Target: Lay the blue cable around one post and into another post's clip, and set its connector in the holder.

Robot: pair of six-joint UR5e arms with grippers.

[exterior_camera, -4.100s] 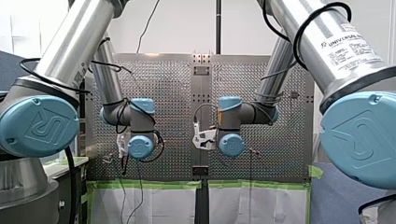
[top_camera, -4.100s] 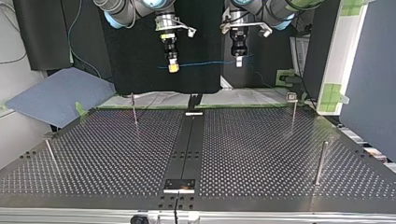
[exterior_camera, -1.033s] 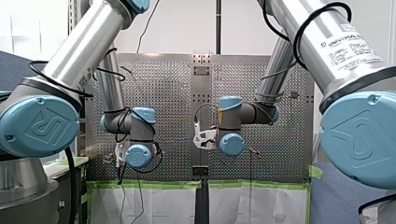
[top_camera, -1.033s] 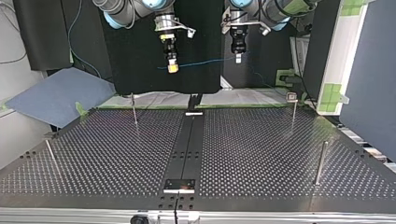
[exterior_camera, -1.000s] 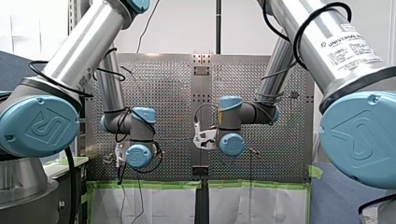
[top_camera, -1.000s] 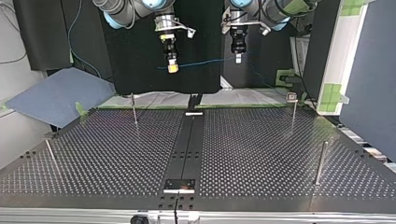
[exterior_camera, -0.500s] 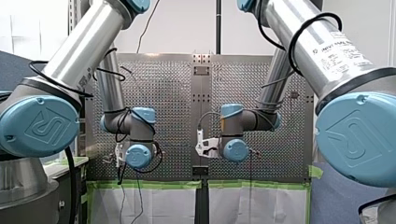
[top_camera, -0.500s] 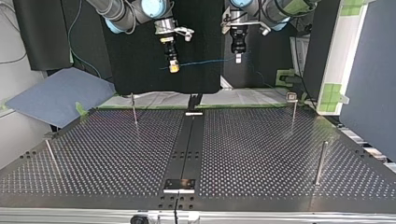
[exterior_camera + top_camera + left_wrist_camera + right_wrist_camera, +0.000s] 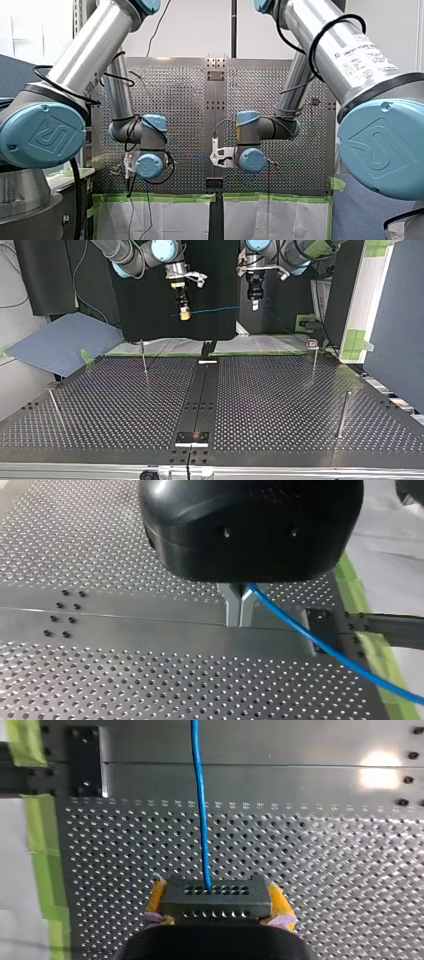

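table (image 9: 320, 845) is showing brushed perforated metal, glaring in spots; blue cable (image 9: 200, 820) is looking smooth plastic; connector (image 9: 215, 902) matt dark plastic.

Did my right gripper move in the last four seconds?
Yes, slightly. In the top view my right gripper now hangs a little lower, nearer the bottom edge of the black backdrop.

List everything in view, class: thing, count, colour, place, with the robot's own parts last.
perforated table: one, metal grey, fills the top view's lower half.
blue cable: one, blue, strung in mid-air, top view's upper middle.
connector: one, dark grey, on the cable's end.
posts: four, metal, upright on the table.
green tape: strips, green, table's edge.
sheet: one, grey-blue, top view's left.
arms: two, silver with blue joints, front view's sides.
left end effector: one, black, shut on the cable.
right end effector: one, yellow pads, shut on the connector.
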